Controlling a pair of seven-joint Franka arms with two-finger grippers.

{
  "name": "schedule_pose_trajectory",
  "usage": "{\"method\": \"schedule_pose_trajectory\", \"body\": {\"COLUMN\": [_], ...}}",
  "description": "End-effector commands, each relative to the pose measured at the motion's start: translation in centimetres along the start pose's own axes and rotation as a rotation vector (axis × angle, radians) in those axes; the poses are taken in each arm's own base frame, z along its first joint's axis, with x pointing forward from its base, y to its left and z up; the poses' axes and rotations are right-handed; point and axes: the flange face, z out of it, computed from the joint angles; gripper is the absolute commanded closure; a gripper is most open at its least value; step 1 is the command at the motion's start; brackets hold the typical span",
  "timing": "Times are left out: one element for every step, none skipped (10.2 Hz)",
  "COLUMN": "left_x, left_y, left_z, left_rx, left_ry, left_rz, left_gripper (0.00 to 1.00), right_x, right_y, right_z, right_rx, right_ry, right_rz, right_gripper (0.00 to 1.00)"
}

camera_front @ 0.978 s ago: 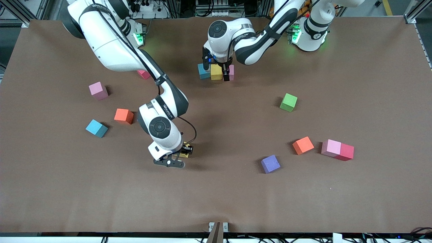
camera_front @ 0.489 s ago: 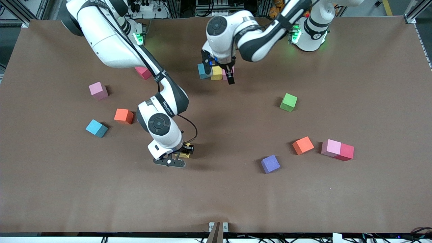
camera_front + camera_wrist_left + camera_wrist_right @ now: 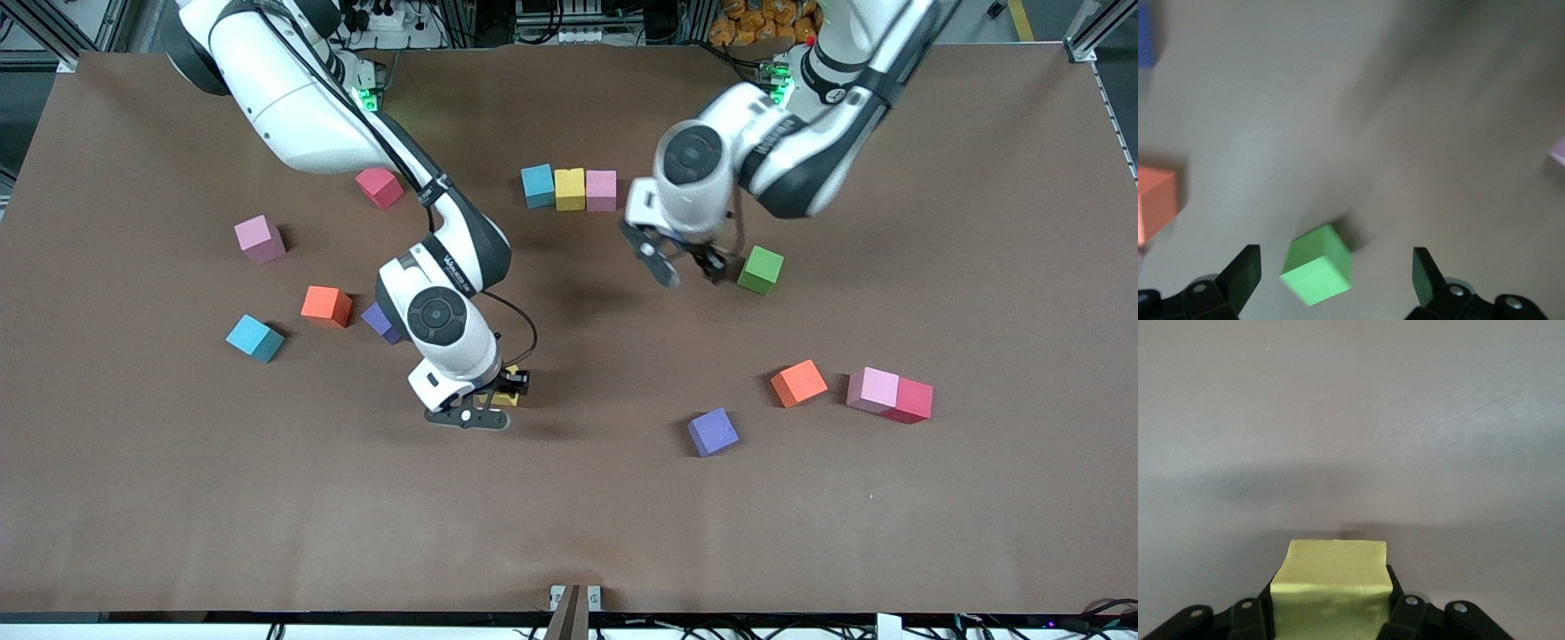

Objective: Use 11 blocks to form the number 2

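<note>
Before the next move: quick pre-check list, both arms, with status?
1. Right end effector shut on the yellow block: ok.
2. Left end effector open: ok.
3. Green block between the left fingers: not ok, it sits on the table, well below them.
4. Started row of cyan block, yellow row block and pink block touching in line: ok.
5. Yellow block lifted off the table: ok.

Matte foam blocks (image 3: 569, 188) on smooth brown table (image 3: 569, 516).
</note>
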Motion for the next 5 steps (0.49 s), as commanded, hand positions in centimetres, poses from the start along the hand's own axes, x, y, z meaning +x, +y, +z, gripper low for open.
{"method": "schedule_pose_trajectory", "body": {"left_x": [-1.9,-2.7,-2.9,-3.3,-3.7], "left_y": [-2.5,-3.2,-3.3,-3.3,-3.1], "left_z": [1.1,2.2,2.7,3.3,3.9], "left_rx": [-0.019,-0.024,-0.026,-0.025,-0.023], "left_ry": [-0.031,-0.054,-0.067,-0.085,-0.102], "left_rz": [-0.133,-0.221,-0.291,-0.383,-0.455], "left_gripper": [0.0,0.0,0.0,0.0,0.0], "right_x": [-1.6,-3.0,-4.4,-5.3,-6.2], "right_y": [-2.1,-3.7,-5.2,-6.2,-7.1], "right_z": [-0.8,-0.7,-0.8,-0.7,-0.6], "right_rx": [0.0,0.0,0.002,0.004,0.005], "right_ry": [0.003,-0.002,-0.005,-0.009,-0.01], "right_rz": [-0.037,-0.057,-0.079,-0.096,-0.111], "right_gripper": [1.0,1.0,1.0,1.0,1.0]}}
